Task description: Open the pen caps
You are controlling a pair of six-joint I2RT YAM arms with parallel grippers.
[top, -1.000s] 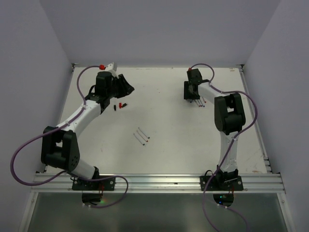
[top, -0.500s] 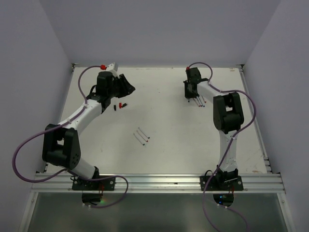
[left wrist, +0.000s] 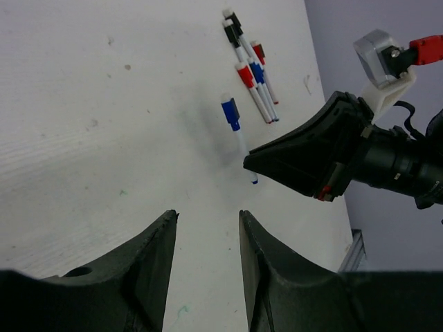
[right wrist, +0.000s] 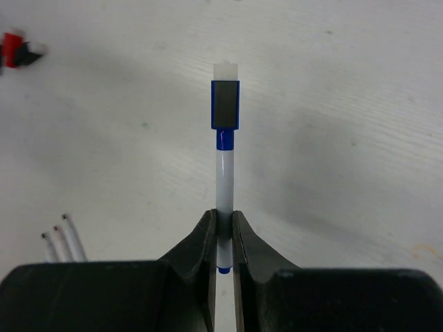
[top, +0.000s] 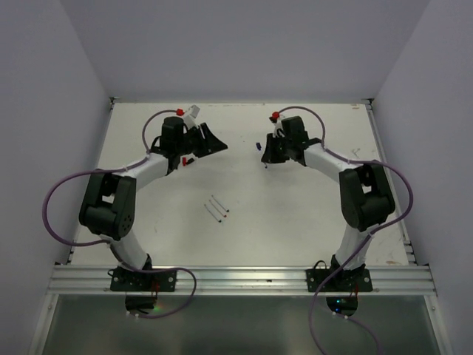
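My right gripper (right wrist: 221, 218) is shut on the white barrel of a blue pen (right wrist: 223, 183). Its blue cap (right wrist: 225, 104) is on and points away from me. In the top view the right gripper (top: 267, 154) holds the pen above the table's back middle. My left gripper (left wrist: 206, 214) is open and empty, and faces the held pen (left wrist: 241, 142) and its blue cap (left wrist: 230, 111) from a short distance. In the top view the left gripper (top: 214, 142) is left of the right one. Several capped pens (left wrist: 248, 66) lie together behind.
Loose red and black caps (right wrist: 15, 50) lie by the left arm, also seen in the top view (top: 186, 160). Uncapped pen barrels (top: 216, 208) lie mid-table and show in the right wrist view (right wrist: 64, 242). White walls enclose the table.
The right gripper lifted a blue pen from the group at back right and carried it left to the middle. The left gripper swung right toward it.
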